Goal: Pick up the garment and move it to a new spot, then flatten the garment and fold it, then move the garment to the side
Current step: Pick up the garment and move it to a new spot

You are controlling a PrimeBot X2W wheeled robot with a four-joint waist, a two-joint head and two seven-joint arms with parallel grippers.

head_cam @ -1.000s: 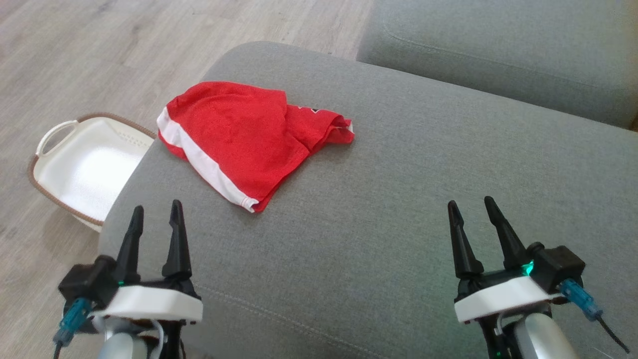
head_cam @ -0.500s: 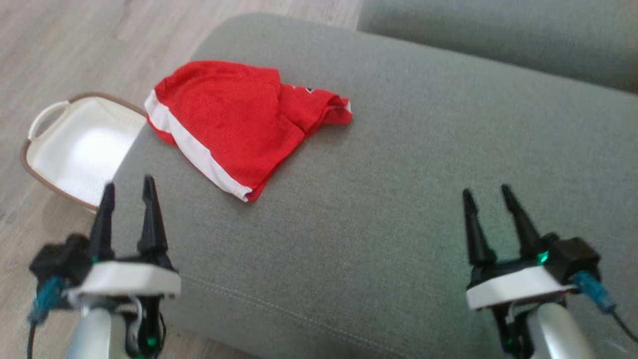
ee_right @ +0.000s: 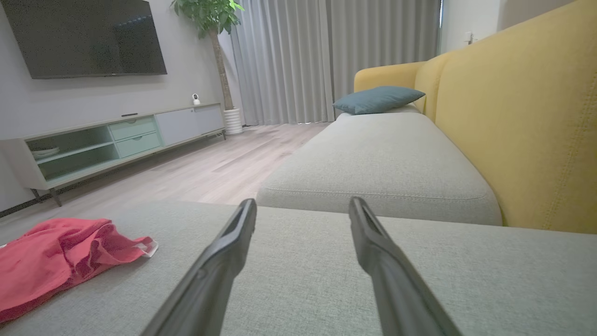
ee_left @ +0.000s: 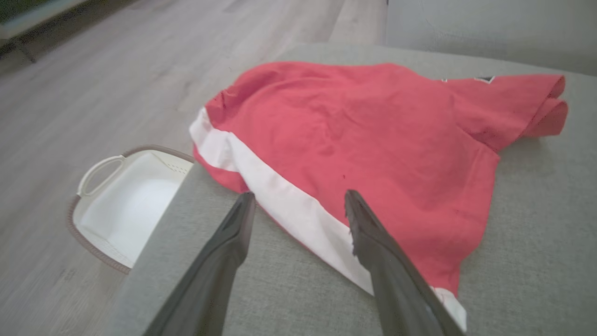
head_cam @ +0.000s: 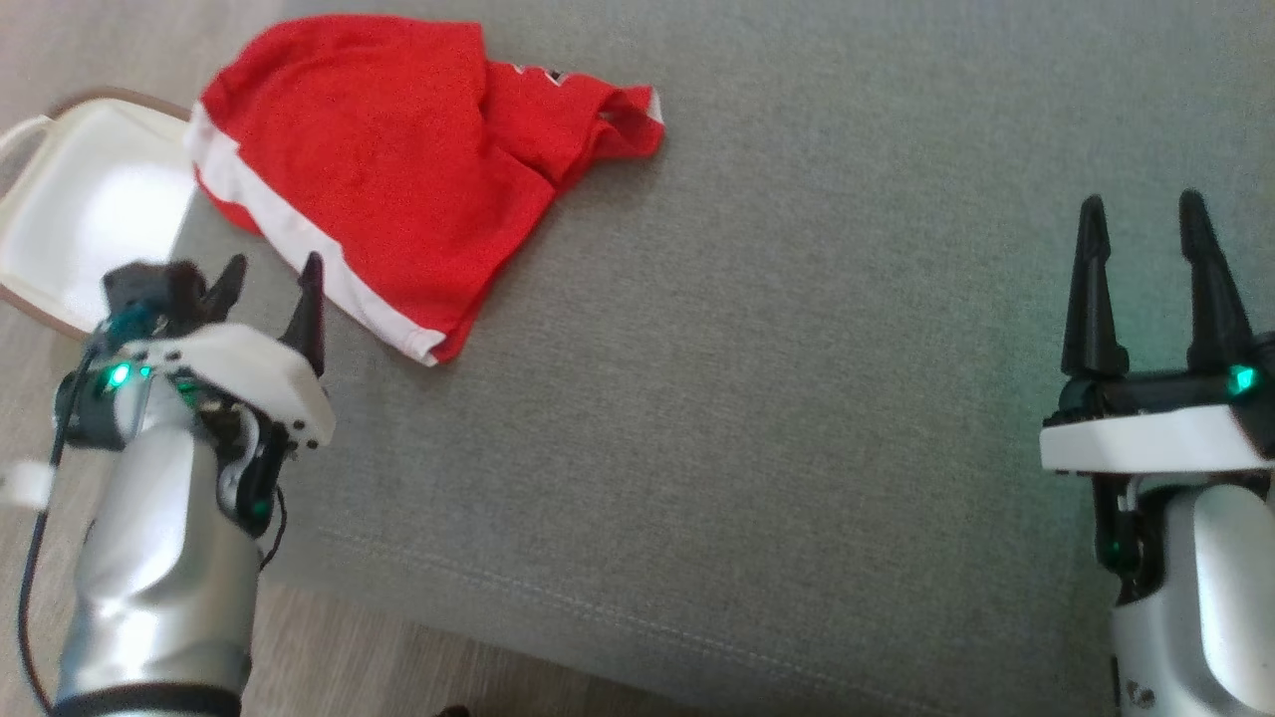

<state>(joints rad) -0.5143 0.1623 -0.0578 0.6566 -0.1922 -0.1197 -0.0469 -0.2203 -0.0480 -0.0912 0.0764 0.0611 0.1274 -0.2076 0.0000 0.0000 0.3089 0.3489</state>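
Left tool advanced to garment hem, jaws spread; right tool spread, empty.

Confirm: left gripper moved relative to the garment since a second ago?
Yes. The left gripper has advanced toward the garment; its tips now sit beside the white hem, past the near corner.

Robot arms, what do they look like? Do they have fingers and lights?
Each arm is a shiny silver tube with a white block on top. The left gripper and right gripper each have two long, pointy black fingers, like little horns. Small green lights glow near them, and a thin black cable runs beside the left arm.
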